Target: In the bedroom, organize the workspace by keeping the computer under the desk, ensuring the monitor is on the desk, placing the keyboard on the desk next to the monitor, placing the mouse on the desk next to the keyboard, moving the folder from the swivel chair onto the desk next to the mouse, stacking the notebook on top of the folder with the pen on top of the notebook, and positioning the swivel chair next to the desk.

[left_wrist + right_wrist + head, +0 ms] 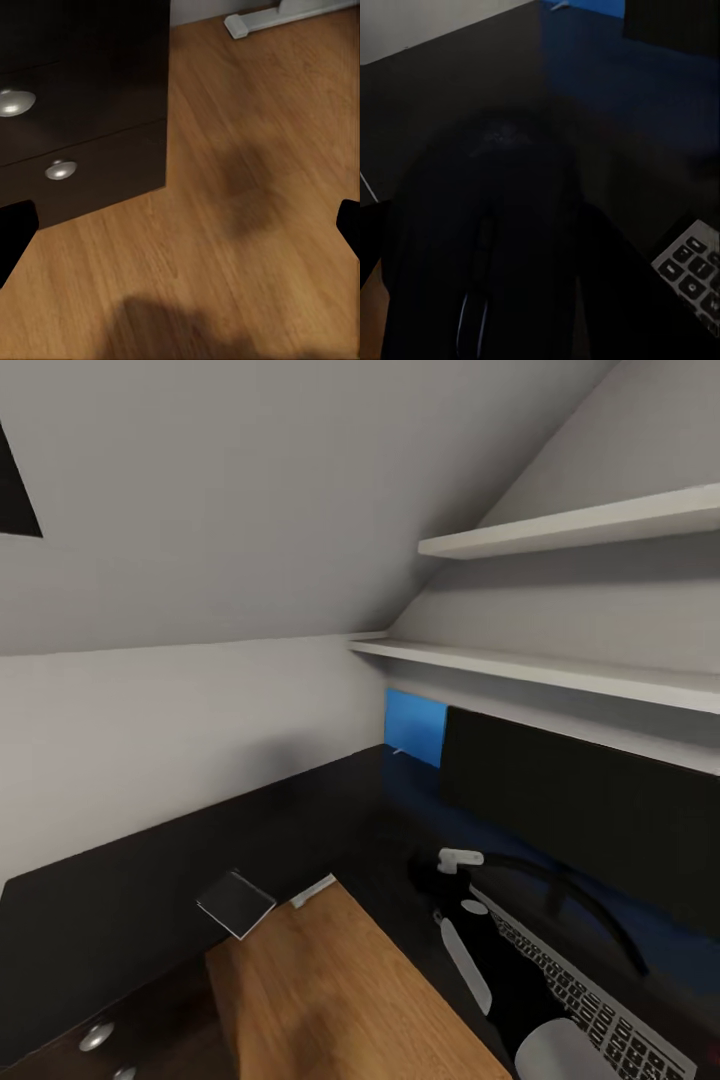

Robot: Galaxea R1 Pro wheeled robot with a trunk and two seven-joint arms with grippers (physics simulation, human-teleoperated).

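Close up, the right gripper's (pixel 484 300) fingers clamp the black mouse (pixel 491 225) over the glossy worktop (pixel 457 75), keyboard (pixel 694 274) just beside them, blue panel (pixel 415 726) beyond. Left gripper's (pixel 180 229) fingers (pixel 13 229) stand wide apart above wood floor (pixel 247 187).

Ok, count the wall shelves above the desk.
2. The upper shelf is high on the right wall; the lower shelf runs beneath it, just above the monitor. More may lie beyond the picture's edge.

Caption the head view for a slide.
Right pincer over the black desk, just left of the keyboard.
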